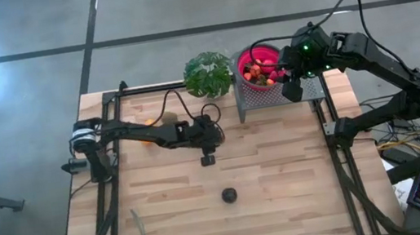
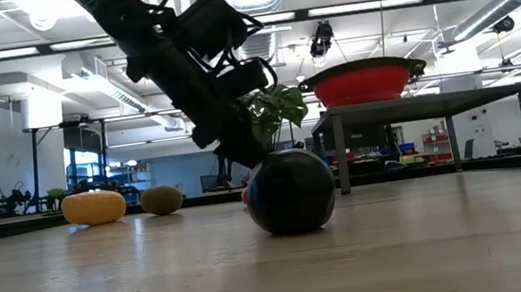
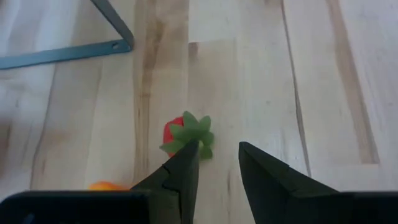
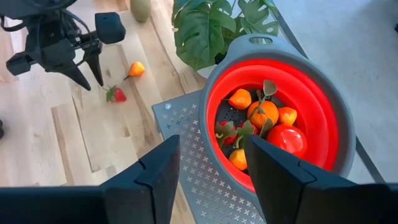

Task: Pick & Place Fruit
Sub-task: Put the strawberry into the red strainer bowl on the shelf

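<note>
Just above strawberry (image 3: 185, 134), left tool (image 3: 217, 163) (part-open, empty)

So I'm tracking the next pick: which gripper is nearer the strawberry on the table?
Left. The left gripper hovers just over the strawberry, fingers apart and empty. The right gripper is away over the red bowl.

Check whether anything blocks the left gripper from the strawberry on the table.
Nothing visible does. The left gripper is open with the strawberry just ahead of its fingertips on bare wood; the small orange fruit lies off to the side.
</note>
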You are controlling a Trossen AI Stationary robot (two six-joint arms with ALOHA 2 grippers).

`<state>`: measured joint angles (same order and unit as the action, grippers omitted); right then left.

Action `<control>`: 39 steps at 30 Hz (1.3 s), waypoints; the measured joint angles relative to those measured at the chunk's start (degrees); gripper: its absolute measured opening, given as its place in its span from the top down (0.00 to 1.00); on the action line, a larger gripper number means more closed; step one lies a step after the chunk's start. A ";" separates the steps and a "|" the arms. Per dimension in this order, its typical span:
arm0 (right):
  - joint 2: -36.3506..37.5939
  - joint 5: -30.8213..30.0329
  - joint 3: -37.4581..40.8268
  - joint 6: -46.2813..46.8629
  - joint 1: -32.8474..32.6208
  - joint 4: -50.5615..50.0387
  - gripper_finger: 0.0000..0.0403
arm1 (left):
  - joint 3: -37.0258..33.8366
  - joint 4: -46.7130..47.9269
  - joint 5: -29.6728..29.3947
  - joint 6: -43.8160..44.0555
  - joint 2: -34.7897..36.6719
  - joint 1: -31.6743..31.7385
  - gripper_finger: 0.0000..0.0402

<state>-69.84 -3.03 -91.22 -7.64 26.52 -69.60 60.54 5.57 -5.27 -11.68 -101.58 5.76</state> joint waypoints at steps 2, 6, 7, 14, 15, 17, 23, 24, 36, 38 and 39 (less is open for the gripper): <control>0.00 0.00 0.00 0.13 0.00 0.02 0.55 | 0.03 -2.77 -0.25 -0.67 -0.61 -0.25 0.70; 0.00 0.01 0.02 0.13 0.00 0.00 0.54 | 0.06 -4.23 -0.63 -1.73 -1.99 -0.33 0.70; 0.00 0.02 0.04 0.13 0.00 -0.01 0.54 | 0.06 -4.27 -1.13 -1.76 -2.17 -0.30 0.70; 0.00 0.00 0.07 -0.06 0.02 -0.01 0.58 | 0.04 -3.97 -3.81 -1.73 -2.21 -0.26 0.70; 0.00 0.01 0.07 -0.05 0.01 -0.03 0.58 | 0.04 -3.66 -4.36 -1.74 -2.20 -0.26 0.70; 0.00 0.01 0.07 -0.05 0.01 -0.03 0.60 | -0.24 -3.18 -4.99 -1.73 -2.19 -0.20 0.70; 0.00 0.00 0.07 -0.07 0.02 -0.03 0.65 | -1.40 -4.28 -5.10 -1.25 -2.19 -0.20 0.70; 0.00 0.01 0.07 -0.06 0.01 -0.01 0.66 | -1.71 -4.73 -5.10 -1.25 -2.21 -0.20 0.70; 0.00 0.00 0.07 -0.35 0.02 0.00 0.69 | -1.82 -7.10 -3.20 -1.16 -2.39 -0.22 0.70; 0.00 0.00 0.07 -0.31 0.02 0.02 0.68 | -1.83 -7.29 -3.14 -1.14 -2.62 -0.22 0.70; 0.00 0.00 0.07 -0.31 0.02 0.00 0.67 | -1.85 -7.03 -3.13 -1.15 -2.68 -0.22 0.70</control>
<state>-69.84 -3.03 -91.15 -7.95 26.54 -69.60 58.69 -1.46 -8.40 -12.83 -104.26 5.54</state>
